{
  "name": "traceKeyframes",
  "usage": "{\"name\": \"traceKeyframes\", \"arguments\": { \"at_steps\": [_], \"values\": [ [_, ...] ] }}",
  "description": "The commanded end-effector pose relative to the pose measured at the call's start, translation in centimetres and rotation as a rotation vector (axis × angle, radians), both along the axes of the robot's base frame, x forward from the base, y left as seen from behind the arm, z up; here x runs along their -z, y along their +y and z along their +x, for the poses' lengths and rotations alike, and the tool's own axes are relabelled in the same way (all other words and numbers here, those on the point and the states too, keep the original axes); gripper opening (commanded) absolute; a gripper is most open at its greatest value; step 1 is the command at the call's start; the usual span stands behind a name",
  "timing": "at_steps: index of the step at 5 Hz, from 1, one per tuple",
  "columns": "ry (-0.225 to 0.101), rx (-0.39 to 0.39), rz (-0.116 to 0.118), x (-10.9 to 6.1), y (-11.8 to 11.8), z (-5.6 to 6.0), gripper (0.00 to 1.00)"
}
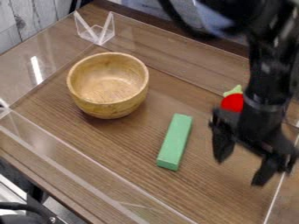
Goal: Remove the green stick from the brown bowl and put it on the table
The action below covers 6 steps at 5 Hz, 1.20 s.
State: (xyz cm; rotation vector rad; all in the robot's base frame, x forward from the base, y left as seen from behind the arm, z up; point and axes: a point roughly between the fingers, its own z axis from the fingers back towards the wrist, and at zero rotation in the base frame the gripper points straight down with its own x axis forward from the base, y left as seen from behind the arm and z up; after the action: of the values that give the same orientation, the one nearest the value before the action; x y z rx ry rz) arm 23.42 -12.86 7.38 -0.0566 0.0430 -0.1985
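- The green stick [177,141] lies flat on the bench [105,149], at about 4 o'clock from the brown bowl [108,84], apart from it.
- The gripper [246,160] hangs right of the stick; its fingers [219,145] stand open and hold nothing.
- Risk: a sideways move could push the stick or the red toy [233,102] behind the arm.
- The acrylic wall [70,144] stands near the front edge.

Green stick [176,141] flat on table [105,144], between brown bowl [107,84] and open claw [249,160].
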Motion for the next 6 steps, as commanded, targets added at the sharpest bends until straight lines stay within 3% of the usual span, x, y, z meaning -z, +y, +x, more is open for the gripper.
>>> {"name": "traceKeyframes", "arguments": {
  "at_steps": [1, 2, 3, 4, 6],
  "values": [
    [-0.106, -0.117, -0.026, -4.4, 1.7, 2.8, 1.0],
    [-0.099, -0.185, -0.02, -3.4, 3.2, 4.3, 0.0],
    [-0.087, -0.201, -0.018, -2.9, 2.6, 4.2, 1.0],
    [-0.075, -0.215, -0.016, -2.5, 1.9, 4.0, 1.0],
    [-0.056, -0.24, -0.007, -0.1, 2.7, 6.8, 1.0]
  ]
}}
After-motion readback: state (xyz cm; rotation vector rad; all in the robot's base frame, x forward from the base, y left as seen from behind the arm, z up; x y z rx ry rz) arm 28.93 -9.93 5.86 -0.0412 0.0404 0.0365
